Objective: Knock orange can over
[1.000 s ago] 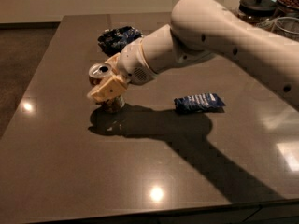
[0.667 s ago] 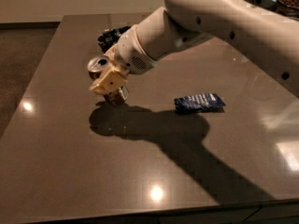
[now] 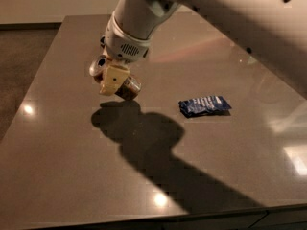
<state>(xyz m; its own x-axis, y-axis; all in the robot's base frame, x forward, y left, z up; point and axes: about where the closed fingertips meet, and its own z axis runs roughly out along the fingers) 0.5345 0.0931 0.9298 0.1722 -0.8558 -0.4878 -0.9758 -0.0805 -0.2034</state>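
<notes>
The orange can is tipped far over, held above the dark table, left of centre. Its silver top points up and to the left, and its tan body runs down to the right. My gripper hangs from the big white arm and sits right over the can, touching it and covering its middle.
A flat blue snack packet lies on the table to the right of the can. The arm casts a wide dark shadow across the table's middle. The table's left edge and the floor are at the far left.
The arm has swung in over the can and now fills the top of the view. The can has gone from upright to tipped, top toward the left.
</notes>
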